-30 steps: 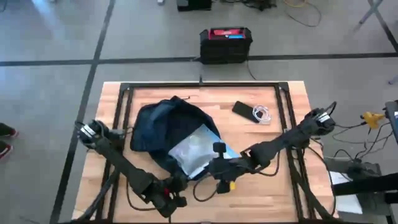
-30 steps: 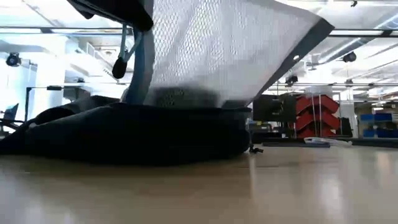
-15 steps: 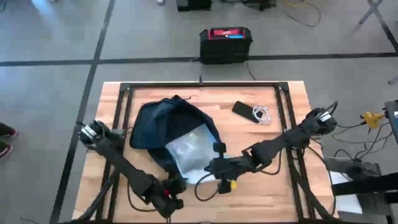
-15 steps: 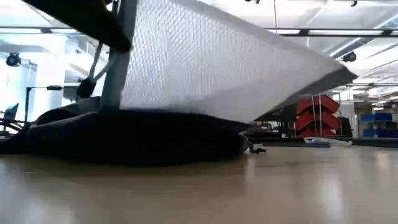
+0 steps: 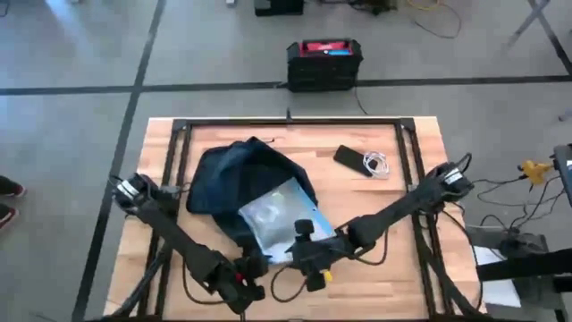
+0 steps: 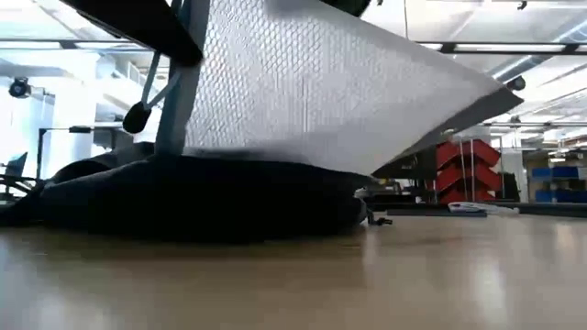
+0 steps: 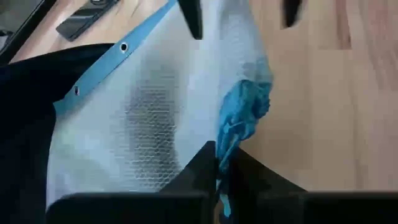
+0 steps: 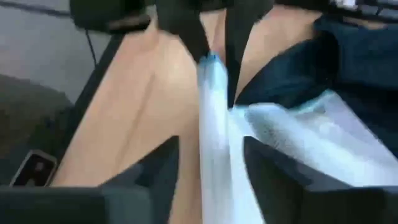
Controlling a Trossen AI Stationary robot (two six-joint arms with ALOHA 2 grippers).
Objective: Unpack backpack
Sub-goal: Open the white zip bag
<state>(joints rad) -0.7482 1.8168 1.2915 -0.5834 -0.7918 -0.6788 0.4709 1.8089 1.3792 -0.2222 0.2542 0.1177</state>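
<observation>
Backpack (image 5: pixel 234 179) lies slumped on the wooden desk (image 5: pixel 375 277), toward its left-centre, mouth turned to the near edge and a dark lining showing inside. Out of that mouth comes a translucent bubble-wrap pouch (image 5: pixel 279 217) with a blue eyeleted edge band (image 7: pixel 99 73); it rests half on the bag, half over the desk. Left gripper (image 7: pixel 216 163) has its jaws pinched shut on a bunched blue corner of the pouch near the front edge. Right gripper (image 8: pixel 211 155) straddles the same pouch, jaws parted either side of the sheet; the sheet stands free between them, so no grip is judged there. Handling assessment: the bag is soft, limp fabric that will fold and drag rather than lift as a unit; the pouch is light, flexible and probably slick, liable to slide through a light pinch. Best hold on the pouch appears to be the reinforced blue band; on the bag, a gathered fold at the rim. A phone (image 5: pixel 349 159) and coiled cable (image 5: pixel 376 164) lie well apart, toward the far right.
</observation>
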